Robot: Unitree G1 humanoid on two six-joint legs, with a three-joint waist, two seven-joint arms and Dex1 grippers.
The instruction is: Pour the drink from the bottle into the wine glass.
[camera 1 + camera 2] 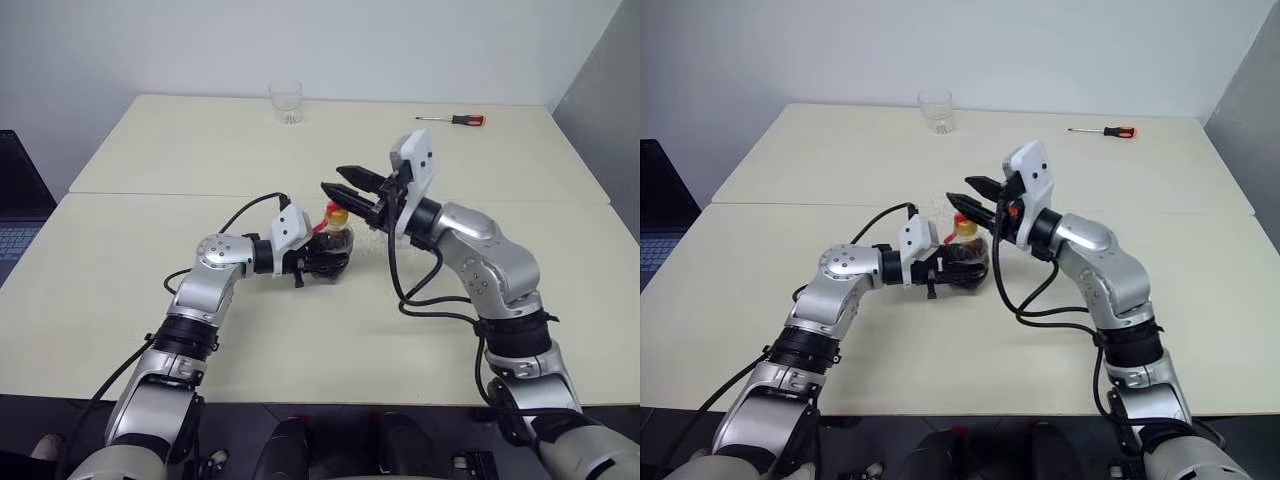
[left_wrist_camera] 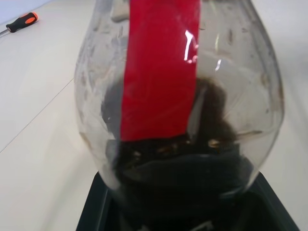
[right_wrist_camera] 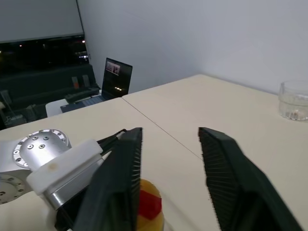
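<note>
Bottle: small, round-bodied, clear plastic; red band, yellow-orange cap. Held upright in left gripper, fingers clamped on lower body, just above desk near centre seam. Left wrist view: body pressed close betw. black fingers.

Drink: dark, nearly black; sits in lower part of bottle, approx. a third full.

Right gripper: just above and beside cap, on side away from left gripper; pointing roughly level toward left arm. Fingers parted w/ clear gap, nothing betw. them; cap seen below left-hand finger in right wrist view, not clasped.

Tumbler: short, clear, stemless; far edge of desk, well beyond both grippers.

Screwdriver: orange-and-black handle, lying flat; far side of desk, well beyond right gripper.

Laptop: open, screen lit; off desk, past left gripper's side.

Desk: two pale cream tops butted together, seam running across under grippers.
</note>
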